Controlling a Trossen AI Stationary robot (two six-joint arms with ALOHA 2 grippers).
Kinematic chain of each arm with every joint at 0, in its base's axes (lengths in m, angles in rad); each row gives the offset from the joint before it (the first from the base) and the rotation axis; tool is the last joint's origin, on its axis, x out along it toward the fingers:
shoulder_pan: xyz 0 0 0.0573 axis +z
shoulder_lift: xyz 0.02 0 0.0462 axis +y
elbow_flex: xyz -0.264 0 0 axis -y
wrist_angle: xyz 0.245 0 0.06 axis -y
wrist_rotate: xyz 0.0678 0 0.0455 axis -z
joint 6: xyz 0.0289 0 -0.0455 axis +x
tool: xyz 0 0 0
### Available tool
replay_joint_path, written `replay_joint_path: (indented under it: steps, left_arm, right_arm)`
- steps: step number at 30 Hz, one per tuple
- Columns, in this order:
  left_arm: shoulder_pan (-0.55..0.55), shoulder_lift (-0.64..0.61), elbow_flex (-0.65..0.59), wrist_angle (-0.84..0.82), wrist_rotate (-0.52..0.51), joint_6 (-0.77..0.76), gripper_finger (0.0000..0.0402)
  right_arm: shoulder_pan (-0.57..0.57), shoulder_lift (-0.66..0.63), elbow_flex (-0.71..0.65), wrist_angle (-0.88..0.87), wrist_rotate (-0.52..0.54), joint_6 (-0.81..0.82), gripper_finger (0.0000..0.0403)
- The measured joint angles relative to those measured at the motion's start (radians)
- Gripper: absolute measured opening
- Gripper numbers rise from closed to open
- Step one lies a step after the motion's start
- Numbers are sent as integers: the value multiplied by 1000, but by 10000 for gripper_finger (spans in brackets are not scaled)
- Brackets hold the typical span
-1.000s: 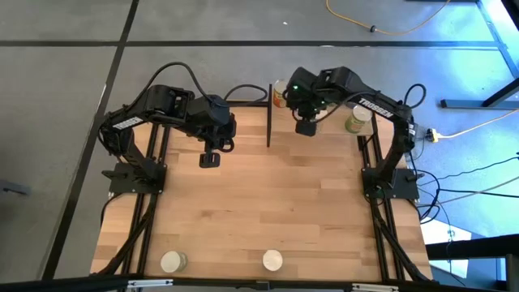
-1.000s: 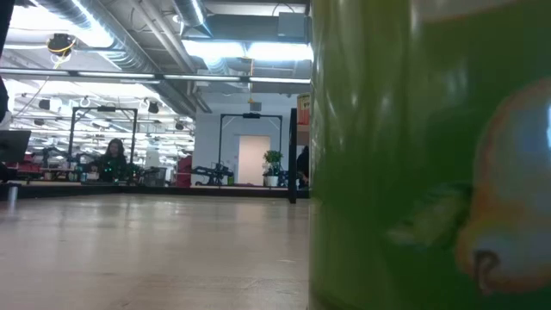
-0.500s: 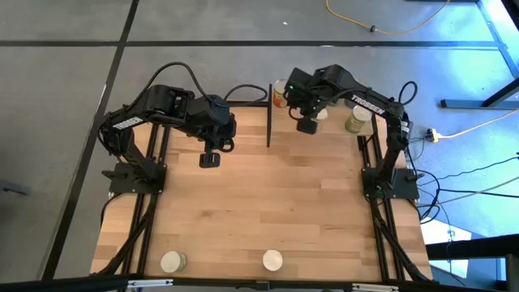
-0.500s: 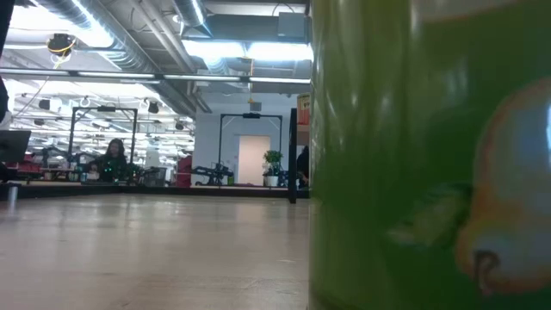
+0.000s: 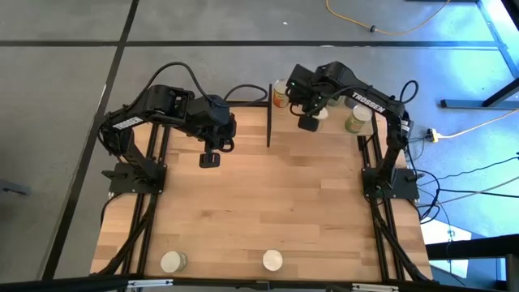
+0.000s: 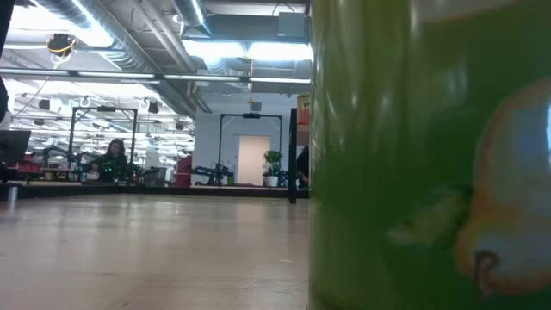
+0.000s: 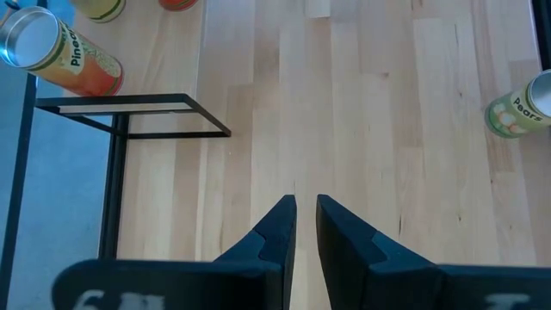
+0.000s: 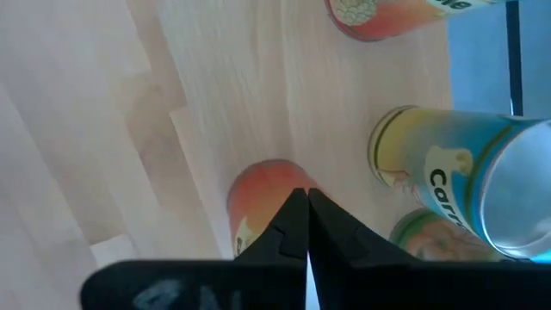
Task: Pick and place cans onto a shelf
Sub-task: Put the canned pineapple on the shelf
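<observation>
My right gripper [image 5: 306,123] [image 8: 306,196] is shut at the table's far side, pointing steeply down just over an orange-red can [image 8: 256,196]. A yellow carrot can [image 8: 448,168], a green can [image 8: 422,239] and another orange can [image 8: 387,17] stand close by. The shelf [image 5: 268,113] [image 7: 129,108] shows its black frame left of them, with a can [image 5: 280,93] at its far end. Another can [image 5: 355,120] stands far right. My left gripper [image 5: 209,160] [image 7: 306,207] hangs over bare table, fingers almost together and holding nothing. My right gripper's shut fingertips [image 8: 293,211] stand in front of the orange-red can's upper end [image 8: 267,176], coming from above and pointing down. The fingers hide that spot, so I cannot tell whether they touch the can. The can stands on the shelf.
Two more cans [image 5: 172,261] [image 5: 272,260] stand at the table's near edge; the second fills the right half of the low view as a green can [image 6: 430,155]. A pears can [image 7: 521,108] and a pineapple can [image 7: 65,56] show in the left wrist view. The table's middle is bare wood.
My right arm has swung a little toward the shelf and the table's far edge, and its gripper has tipped slightly steeper. No can has moved.
</observation>
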Motion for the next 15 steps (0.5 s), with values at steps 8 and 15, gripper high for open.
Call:
replay_joint_path:
  steps: [8,15]
  left_arm:
    - [0,0,0,0,0,0,41]
    - [0,0,0,0,0,0,41]
  right_arm:
    - [-3,0,0,0,48,-2,5]
    - [-4,0,0,0,75,-6,3]
